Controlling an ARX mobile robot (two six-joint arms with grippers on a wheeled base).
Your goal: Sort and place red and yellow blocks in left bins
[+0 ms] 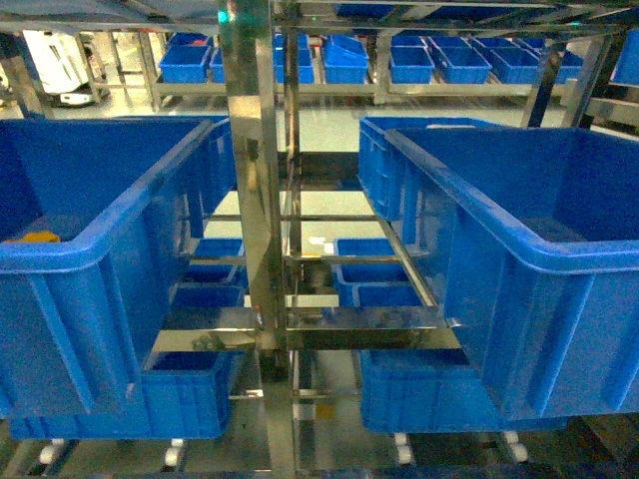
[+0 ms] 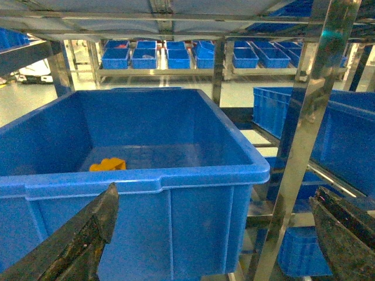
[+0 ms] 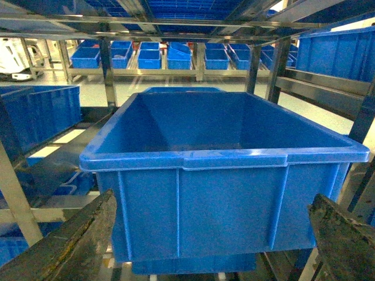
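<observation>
A large blue crate, the left bin (image 1: 100,251), stands on the steel rack at the left of the head view. An orange-yellow block (image 1: 35,238) lies inside it, and the left wrist view shows this yellow block (image 2: 108,164) on the floor of the bin (image 2: 146,178). No red block is in view. My left gripper (image 2: 214,234) is open in front of the bin's near wall, below its rim, holding nothing. My right gripper (image 3: 211,240) is open before another blue crate (image 3: 222,158), also holding nothing. Neither gripper shows in the head view.
A shiny steel upright (image 1: 258,200) stands between the two crates, with the right crate (image 1: 519,249) beyond it. The same upright (image 2: 304,146) rises just right of the left bin. More blue crates (image 1: 369,269) sit on lower shelves, and small blue trays (image 1: 344,62) line distant racks.
</observation>
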